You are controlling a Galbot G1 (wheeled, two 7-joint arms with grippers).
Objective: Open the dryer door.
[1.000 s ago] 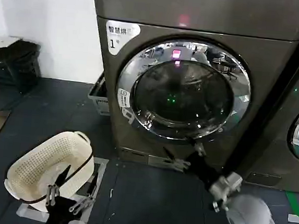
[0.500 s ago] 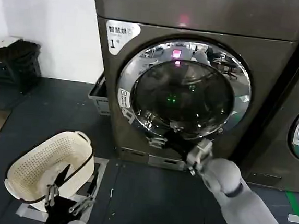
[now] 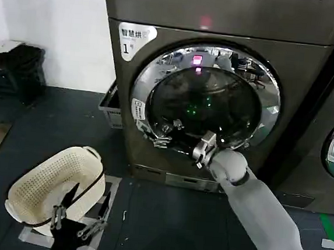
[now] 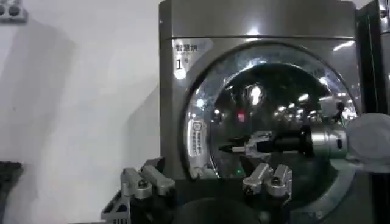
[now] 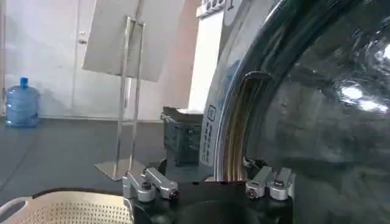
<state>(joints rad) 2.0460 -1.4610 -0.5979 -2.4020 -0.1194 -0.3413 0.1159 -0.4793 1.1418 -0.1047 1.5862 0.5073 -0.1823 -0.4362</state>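
We reach our right gripper [image 3: 165,133] across the dryer door [image 3: 205,100], fingers parted and empty, toward its left rim to pull it. Our left gripper [image 3: 77,219] waits low, spread and empty.

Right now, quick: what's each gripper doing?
Left gripper: open, holding nothing, parked low beside the laundry basket.
Right gripper: open, holding nothing, at the dryer door lower-left rim.

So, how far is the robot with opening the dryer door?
Reach done: the open right gripper is at the lower-left chrome rim of the dryer door. In hand: finding a grip. Left: pulling; the door looks shut. The left gripper waits beside the laundry basket.
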